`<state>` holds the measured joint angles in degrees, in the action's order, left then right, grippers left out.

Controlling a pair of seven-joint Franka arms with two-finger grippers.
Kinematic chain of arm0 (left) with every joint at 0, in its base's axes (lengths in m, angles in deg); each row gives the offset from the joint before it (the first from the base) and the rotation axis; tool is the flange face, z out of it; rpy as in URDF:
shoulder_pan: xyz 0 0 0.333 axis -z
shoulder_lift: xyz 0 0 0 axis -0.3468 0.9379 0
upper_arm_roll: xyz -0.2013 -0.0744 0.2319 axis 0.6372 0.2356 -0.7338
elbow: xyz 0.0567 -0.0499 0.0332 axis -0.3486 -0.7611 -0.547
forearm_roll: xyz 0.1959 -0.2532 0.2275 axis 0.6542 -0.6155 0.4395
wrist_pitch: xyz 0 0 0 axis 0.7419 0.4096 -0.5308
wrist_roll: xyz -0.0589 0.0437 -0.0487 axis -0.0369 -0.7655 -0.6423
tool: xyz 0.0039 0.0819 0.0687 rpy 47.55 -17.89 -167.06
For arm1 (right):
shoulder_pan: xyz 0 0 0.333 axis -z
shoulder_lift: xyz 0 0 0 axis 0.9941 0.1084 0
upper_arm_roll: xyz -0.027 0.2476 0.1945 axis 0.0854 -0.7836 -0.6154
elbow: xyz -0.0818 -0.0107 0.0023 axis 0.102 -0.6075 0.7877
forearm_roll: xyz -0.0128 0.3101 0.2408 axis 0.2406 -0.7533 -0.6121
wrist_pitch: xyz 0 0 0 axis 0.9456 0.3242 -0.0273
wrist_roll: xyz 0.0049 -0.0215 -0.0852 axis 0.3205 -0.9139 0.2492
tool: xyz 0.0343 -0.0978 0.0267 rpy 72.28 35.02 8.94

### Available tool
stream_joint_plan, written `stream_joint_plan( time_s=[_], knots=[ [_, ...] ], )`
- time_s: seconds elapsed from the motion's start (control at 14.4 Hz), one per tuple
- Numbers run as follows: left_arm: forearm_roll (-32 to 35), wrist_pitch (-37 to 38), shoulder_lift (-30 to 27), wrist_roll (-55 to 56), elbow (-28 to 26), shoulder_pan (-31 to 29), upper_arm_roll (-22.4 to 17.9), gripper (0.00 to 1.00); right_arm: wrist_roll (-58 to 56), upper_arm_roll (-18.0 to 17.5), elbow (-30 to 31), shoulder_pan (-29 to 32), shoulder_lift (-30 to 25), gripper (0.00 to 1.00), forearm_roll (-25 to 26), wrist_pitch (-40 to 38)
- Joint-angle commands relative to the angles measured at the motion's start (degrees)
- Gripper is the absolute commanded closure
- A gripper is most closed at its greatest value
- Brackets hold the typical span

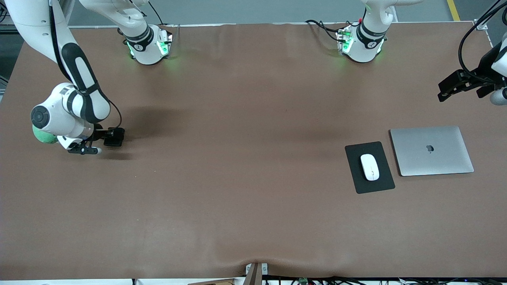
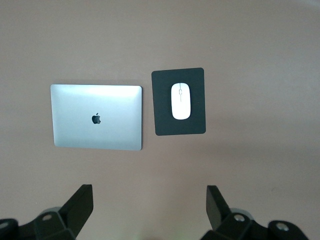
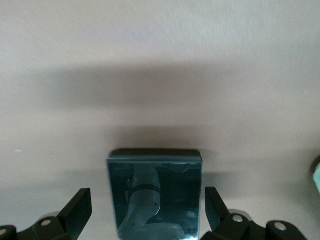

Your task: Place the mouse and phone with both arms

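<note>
Hovering low over the brown table (image 1: 237,198) at the right arm's end, the right gripper (image 3: 148,212) straddles the small black glossy phone (image 3: 155,192), fingers spread wide with the slab between them, no longer clamped. Doing this well likely means keeping the fingers open and backing away without disturbing the phone. The left gripper (image 2: 148,210) waits in the air, also spread wide and empty, over the table near the closed silver laptop (image 1: 431,150). The white oval mouse (image 1: 369,166) already rests on the flat black mouse pad (image 1: 382,184) beside the laptop.
</note>
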<state>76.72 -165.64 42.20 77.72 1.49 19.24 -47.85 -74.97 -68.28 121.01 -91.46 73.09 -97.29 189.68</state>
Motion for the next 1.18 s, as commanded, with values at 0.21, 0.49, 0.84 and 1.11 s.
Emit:
stream_joint_plan(
  time_s=[0.21,0.49,0.84,1.11],
  knots=[
    [-0.88,1.27,-0.37,-1.15,1.67,-0.18,-0.06,0.0,-0.08,-0.61,-17.21,1.0,-0.24,0.0,0.5,-13.2],
    [-1.05,2.76,-0.9,-1.06,1.14,-0.26,0.03,0.0,-0.25,-0.7,-26.26,1.35,0.12,0.0,0.5,-16.52],
    [-2.19,1.8,-4.06,-1.07,-3.16,-0.27,0.03,0.0,-0.25,-0.78,-44.89,3.63,4.16,0.0,0.5,-34.2],
    [-4.48,1.53,-5.91,-1.06,-5.44,-1.67,0.03,0.0,-0.34,-1.05,-51.41,6.17,3.81,0.0,0.06,-36.14]
  ],
)
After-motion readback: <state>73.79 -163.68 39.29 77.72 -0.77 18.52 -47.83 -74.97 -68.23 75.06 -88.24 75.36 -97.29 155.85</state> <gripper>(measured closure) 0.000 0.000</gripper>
